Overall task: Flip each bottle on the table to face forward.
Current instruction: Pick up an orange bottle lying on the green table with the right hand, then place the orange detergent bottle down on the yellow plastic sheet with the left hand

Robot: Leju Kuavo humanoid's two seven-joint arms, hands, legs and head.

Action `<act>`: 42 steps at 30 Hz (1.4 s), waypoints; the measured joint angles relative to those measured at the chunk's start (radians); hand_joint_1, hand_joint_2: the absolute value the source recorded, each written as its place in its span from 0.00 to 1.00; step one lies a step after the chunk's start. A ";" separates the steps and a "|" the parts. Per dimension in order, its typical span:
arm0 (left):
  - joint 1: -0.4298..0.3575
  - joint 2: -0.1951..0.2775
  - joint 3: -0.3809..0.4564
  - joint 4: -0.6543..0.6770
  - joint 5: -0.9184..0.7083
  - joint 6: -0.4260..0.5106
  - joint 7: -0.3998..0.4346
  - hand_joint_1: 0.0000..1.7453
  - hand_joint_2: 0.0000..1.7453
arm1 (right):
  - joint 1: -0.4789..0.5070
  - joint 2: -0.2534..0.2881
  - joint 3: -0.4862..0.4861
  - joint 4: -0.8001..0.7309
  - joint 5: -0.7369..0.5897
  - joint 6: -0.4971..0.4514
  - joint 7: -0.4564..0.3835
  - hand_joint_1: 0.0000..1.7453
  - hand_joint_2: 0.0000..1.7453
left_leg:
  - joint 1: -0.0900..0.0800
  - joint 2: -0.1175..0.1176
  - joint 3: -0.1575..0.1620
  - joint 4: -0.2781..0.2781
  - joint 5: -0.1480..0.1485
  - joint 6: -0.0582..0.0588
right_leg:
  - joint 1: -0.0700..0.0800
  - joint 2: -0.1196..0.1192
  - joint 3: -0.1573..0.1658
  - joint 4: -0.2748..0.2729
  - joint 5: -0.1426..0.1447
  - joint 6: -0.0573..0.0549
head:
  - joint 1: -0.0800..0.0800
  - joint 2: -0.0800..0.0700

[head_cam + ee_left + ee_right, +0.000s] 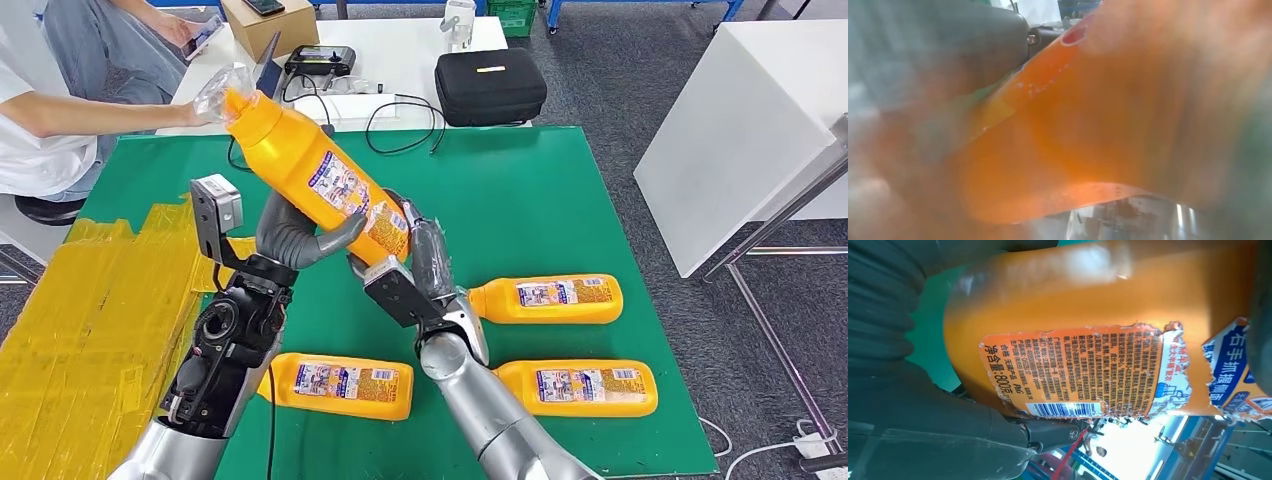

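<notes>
Orange plastic is filling our left wrist view, blurred: this is the held bottle (1108,130) pressed close against the lens. From the head view we are lifting that bottle (318,178) off the green mat (560,190), tilted, its clear cap pointing up and away from us toward the mat's far left corner. Our left hand (300,238) is wrapping its grey fingers around the lower body from one side. Our right hand (420,262) is cupping the base from the other side, dark fingers lying along the label. Both hands are therefore grasping this one bottle. In the right wrist view we are reading a torn label (1083,372) with a barcode and dense print, which we are taking to be a back panel facing that camera.

Three more bottles are lying on their sides on the mat, all nearer to us than the lifted one. One (340,385) is resting near the mat's front edge, between our two forearms. Two others (548,298) (578,387) are lying on the mat's right part, one behind the other. Each is showing a printed label upward; we cannot tell which face it is.

A person's hand (205,108) is reaching toward the cap from the mat's far left corner.

We are judging the task as in mid-course: one bottle is mid-turn and not yet set down.
</notes>
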 joint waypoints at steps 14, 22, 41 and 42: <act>0.052 0.000 0.005 -0.044 0.025 0.100 -0.055 1.00 1.00 | 0.007 0.000 0.052 0.003 0.012 -0.020 0.005 1.00 1.00 | 0.000 0.000 0.000 0.000 0.000 0.000 | 0.000 0.000 0.000 0.000 0.000 0.000 | 0.000 0.000; 0.069 -0.004 0.015 -0.068 0.033 0.132 -0.068 1.00 1.00 | 0.006 0.004 0.057 0.007 0.007 -0.019 -0.003 1.00 1.00 | 0.000 0.000 0.000 0.000 0.000 0.000 | 0.000 0.000 0.000 0.000 0.000 0.000 | 0.000 0.000; 0.050 0.003 0.069 -0.115 -0.184 0.369 -0.116 1.00 1.00 | 0.106 -0.026 0.131 -0.239 0.064 0.011 0.062 0.00 1.00 | 0.000 0.000 -0.001 0.000 0.000 0.000 | 0.000 0.000 -0.001 0.000 0.000 0.000 | 0.000 0.000; 0.044 0.006 0.080 -0.119 -0.222 0.402 -0.120 1.00 1.00 | 0.119 -0.032 0.142 -0.284 0.065 0.021 0.073 0.00 1.00 | 0.000 0.000 -0.001 0.000 0.000 0.000 | 0.000 0.000 -0.001 0.000 0.000 0.000 | 0.000 0.000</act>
